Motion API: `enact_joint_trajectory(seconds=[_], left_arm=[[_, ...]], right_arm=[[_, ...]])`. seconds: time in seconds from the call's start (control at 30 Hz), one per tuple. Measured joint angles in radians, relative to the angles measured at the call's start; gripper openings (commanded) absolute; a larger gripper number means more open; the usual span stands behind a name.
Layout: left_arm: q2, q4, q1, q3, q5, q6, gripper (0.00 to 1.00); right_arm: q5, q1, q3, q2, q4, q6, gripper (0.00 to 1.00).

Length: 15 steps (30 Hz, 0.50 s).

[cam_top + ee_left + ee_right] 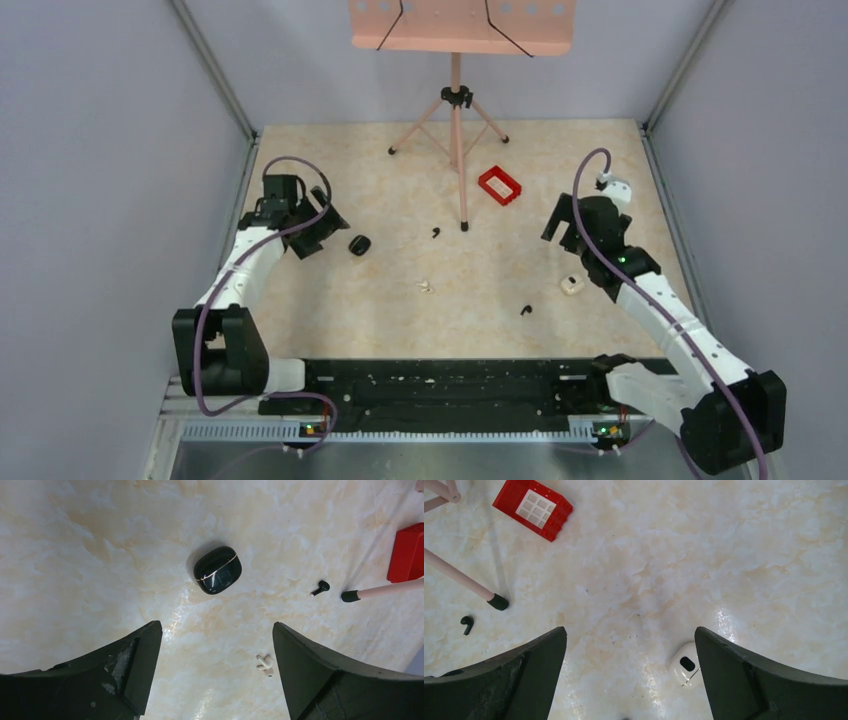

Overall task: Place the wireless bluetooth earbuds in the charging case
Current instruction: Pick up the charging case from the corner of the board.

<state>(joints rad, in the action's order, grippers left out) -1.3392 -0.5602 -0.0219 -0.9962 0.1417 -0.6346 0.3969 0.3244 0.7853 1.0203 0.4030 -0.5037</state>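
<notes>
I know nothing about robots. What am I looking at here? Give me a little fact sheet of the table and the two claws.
black case: lid shut, lying ahead of the left claw
left claw: open, empty
right claw: open, empty, white case close by
black earbuds: two, both outside the black case, second one nearer the arms
other items: red tray, white earbuds

Glossy black shell on the charging case (217,570), centre frame; polished marbled sheen across the table (90,550); matt, scuffed black on the left gripper (216,627).
</notes>
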Motion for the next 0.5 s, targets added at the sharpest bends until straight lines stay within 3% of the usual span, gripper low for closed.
enact_joint_trajectory(seconds=[0.23,0.5], left_arm=[[-0.045,0.01,-0.01,0.0,0.102,-0.036,0.87],[-0.016,0.047,0.019,0.003,0.156,-0.026,0.91]], right_arm=[[-0.013,0.0,-0.086,-0.103,-0.029,-0.009,0.99],[-0.024,0.0,-0.092,-0.079,-0.038,-0.057,0.99]])
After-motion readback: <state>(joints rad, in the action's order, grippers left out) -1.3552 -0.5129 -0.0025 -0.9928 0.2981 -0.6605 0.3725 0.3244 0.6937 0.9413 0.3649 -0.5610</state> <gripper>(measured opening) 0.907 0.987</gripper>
